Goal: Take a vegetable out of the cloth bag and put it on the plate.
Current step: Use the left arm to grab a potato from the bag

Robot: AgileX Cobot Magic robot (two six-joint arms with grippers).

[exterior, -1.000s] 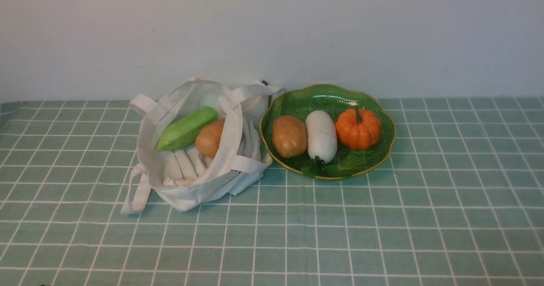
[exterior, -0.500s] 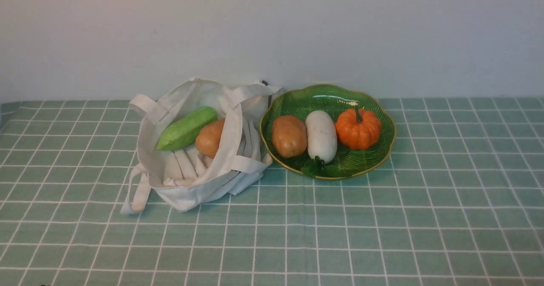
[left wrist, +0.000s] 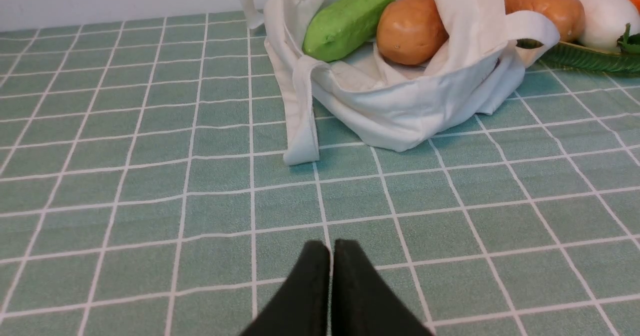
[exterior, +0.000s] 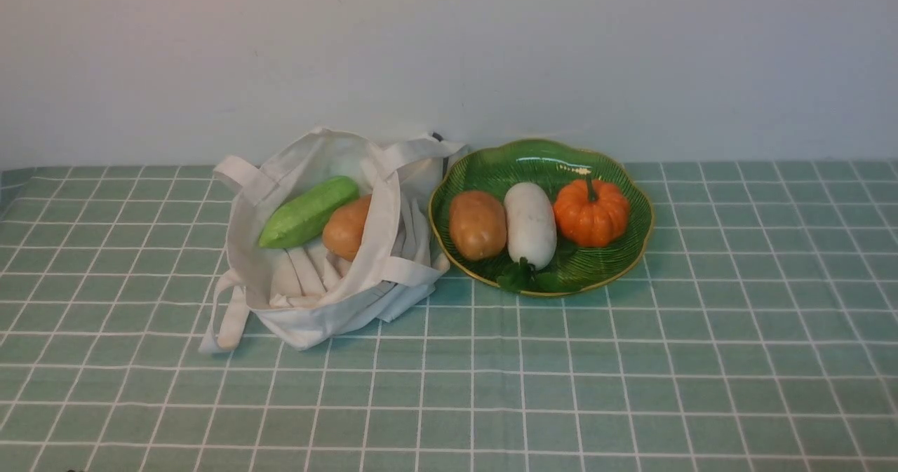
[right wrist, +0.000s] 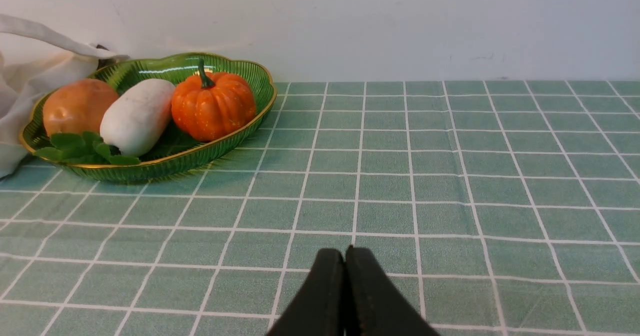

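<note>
While nothing has shifted, potato (exterior: 477,224): lying on the plate (exterior: 533,163) — delivery looks done.
Cloth bag (exterior: 330,311): just left of plate.
Left gripper (left wrist: 331,247): closed, empty, well short of plate.
Right gripper (right wrist: 345,252): closed, empty.

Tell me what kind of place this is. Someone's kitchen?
Probably a staged test table, not a real kitchen: a checked tablecloth against a bare wall, a cloth bag and a plate on it, and the left gripper and right gripper poised shut above it.
</note>
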